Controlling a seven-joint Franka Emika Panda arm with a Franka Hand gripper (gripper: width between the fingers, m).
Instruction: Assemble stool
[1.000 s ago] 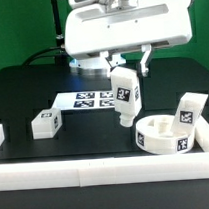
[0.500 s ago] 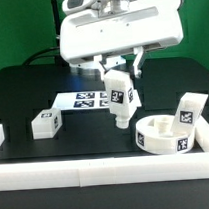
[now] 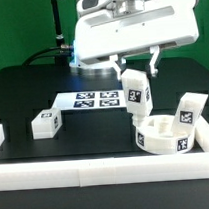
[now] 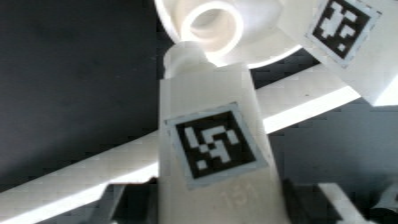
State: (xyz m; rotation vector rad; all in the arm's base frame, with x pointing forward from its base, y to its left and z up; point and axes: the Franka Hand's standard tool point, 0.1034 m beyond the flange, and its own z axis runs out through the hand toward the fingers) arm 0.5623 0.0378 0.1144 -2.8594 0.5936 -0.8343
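The jaws grip a leg upright at centre right of the frame, just above the seat at lower right. This looks like the leg-fitting step. Next, its lower end needs lining up with a seat socket, then lowering.

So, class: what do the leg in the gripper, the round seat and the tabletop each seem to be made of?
Held leg: probably white plastic, matte; even colour, moulded-looking edges, a black-and-white tag on one face.
Round seat: same white plastic look; smooth thick wall.
Tabletop: black and dull, no glare; perhaps cloth or a mat, cannot tell.
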